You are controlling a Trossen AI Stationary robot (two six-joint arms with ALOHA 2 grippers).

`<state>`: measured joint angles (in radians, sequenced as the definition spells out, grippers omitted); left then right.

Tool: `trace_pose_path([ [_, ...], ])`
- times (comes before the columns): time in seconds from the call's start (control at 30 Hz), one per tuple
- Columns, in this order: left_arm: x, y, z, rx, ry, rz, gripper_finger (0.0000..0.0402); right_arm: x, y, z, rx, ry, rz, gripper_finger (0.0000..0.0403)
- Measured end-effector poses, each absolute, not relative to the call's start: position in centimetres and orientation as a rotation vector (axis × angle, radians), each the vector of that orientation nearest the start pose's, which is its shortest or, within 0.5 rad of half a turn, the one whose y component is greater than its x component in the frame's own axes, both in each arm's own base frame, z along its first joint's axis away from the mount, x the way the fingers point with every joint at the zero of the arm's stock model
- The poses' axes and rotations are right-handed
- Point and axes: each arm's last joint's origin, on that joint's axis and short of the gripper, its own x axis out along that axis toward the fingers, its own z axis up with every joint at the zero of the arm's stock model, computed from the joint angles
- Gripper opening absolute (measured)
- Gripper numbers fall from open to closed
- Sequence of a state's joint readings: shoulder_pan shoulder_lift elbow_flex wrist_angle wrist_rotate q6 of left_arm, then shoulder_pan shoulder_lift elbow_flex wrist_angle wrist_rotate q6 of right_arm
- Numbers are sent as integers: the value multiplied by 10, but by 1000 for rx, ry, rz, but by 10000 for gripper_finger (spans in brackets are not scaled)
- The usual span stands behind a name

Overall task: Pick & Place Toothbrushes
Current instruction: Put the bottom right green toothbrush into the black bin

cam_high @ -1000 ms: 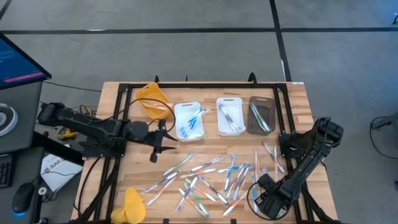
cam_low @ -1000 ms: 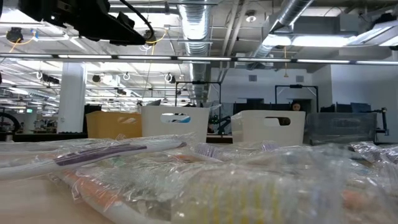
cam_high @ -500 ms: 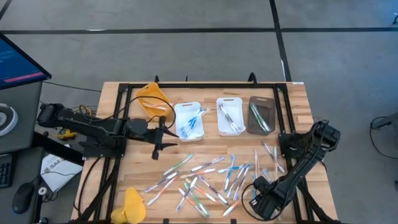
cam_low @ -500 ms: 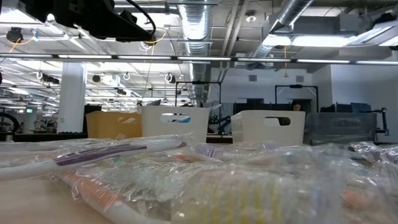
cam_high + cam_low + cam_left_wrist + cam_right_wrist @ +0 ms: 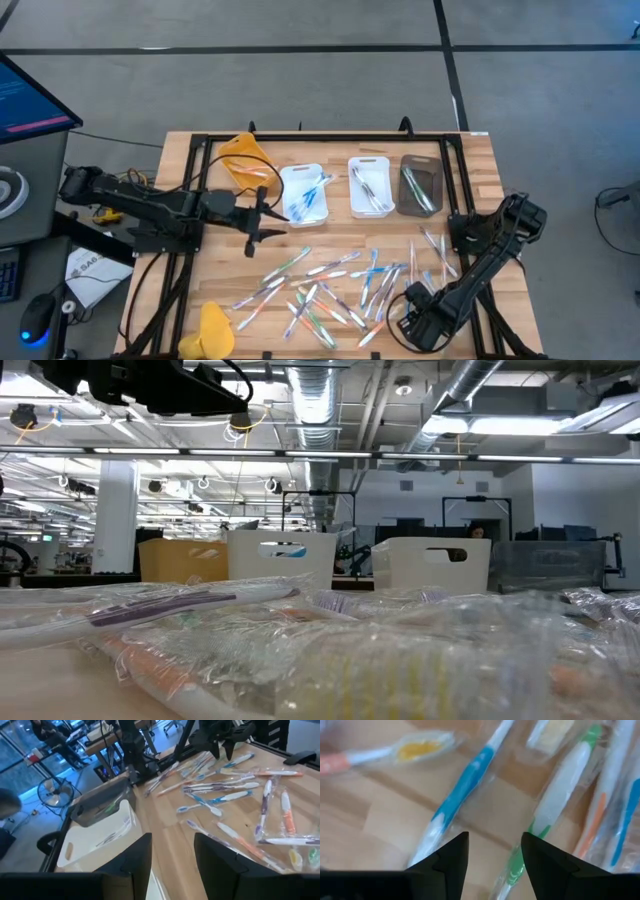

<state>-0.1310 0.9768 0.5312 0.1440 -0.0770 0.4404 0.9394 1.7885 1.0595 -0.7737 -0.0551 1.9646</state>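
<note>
Right gripper (image 5: 492, 852) — jaws apart, holding nothing — hangs low over the toothbrushes (image 5: 335, 290) scattered along the table's (image 5: 185, 160) front edge. Left gripper (image 5: 172, 855) — parted, empty — waits near the left edge.

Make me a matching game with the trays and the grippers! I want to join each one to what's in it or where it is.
Things:
1. left white tray
2. dark tray
3. right gripper
4. left gripper

Matches:
A. open, low over the loose toothbrushes near the table's front
B. holds green-handled brushes
C. holds blue-handled brushes
D. open, empty, beside the left white tray

Pairs: 1-C, 2-B, 3-A, 4-D
</note>
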Motion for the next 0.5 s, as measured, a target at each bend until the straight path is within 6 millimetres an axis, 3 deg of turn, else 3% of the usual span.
trace_pose_path([
  [0.3,211,-26,245,518,255,-125,141,184,254,164,892,1453,-797,177],
  [0.5,211,-26,246,517,244,-122,141,176,255,165,908,1436,-892,177],
])
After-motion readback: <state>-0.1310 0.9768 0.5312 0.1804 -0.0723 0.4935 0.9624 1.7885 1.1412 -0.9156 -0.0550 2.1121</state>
